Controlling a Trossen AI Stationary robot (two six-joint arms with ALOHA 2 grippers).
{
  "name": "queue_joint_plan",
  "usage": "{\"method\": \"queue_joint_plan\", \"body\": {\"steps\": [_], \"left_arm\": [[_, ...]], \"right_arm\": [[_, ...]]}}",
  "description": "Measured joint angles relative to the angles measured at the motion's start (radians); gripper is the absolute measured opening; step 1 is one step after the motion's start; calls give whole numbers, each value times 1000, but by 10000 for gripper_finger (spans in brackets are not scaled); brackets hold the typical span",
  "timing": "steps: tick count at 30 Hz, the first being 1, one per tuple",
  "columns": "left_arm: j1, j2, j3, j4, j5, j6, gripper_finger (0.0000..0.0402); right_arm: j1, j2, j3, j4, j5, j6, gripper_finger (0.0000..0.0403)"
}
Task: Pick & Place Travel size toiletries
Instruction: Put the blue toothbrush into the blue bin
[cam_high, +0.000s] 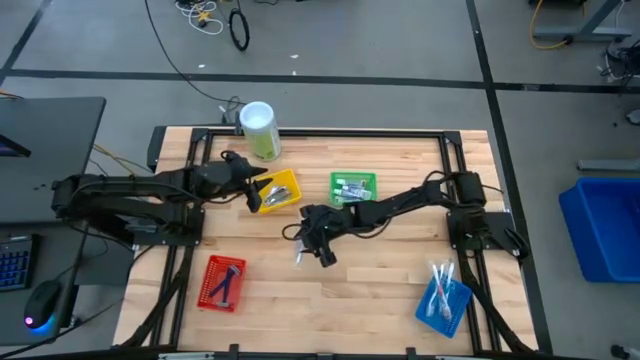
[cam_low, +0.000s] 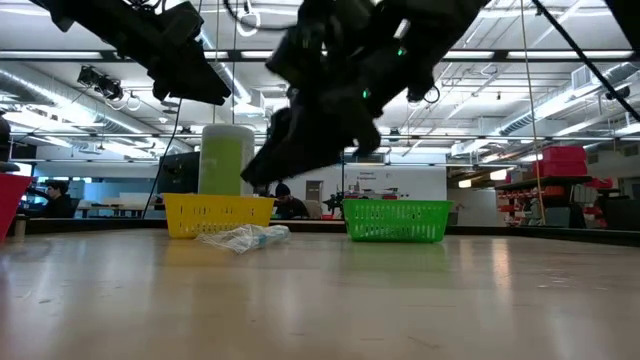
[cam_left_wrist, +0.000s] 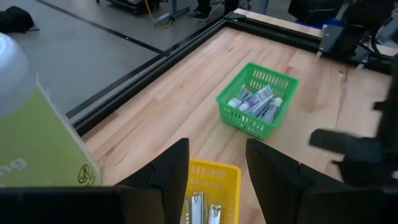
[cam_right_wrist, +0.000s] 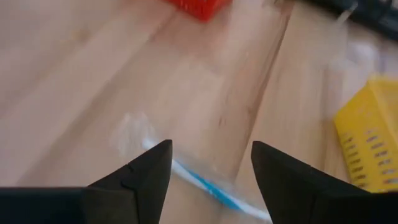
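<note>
Hovering low mid-table, right gripper released, fingers spread over wrapped toothbrush lying flat below; bare wood all round; left gripper released above yellow basket

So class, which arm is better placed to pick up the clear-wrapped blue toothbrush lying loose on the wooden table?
Right. The right gripper hangs open directly over the wrapped toothbrush; the left gripper is over the yellow basket.
</note>
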Motion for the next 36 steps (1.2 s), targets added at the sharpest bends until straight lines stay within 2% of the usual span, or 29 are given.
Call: {"method": "queue_joint_plan", "body": {"steps": [6,18,22,27,32,36], "left_arm": [[2,0,0,4,-4,11,169],[2,0,0,22,-20,11,169],[3,0,0,21,-20,16,169],[3,0,0,20,-20,17,169],[2,0,0,20,-20,18,169],[3,0,0,20,-20,18,169]], "right_arm": [[-55,73,18,-28,-95,-38,223],[-89,169,64,-44,-152,-144,227],[-88,168,64,-59,-156,-144,195],[-87,168,62,-70,-156,-134,129],[-89,169,61,-67,-153,-67,71],[-90,169,61,-66,-146,15,48]]}}
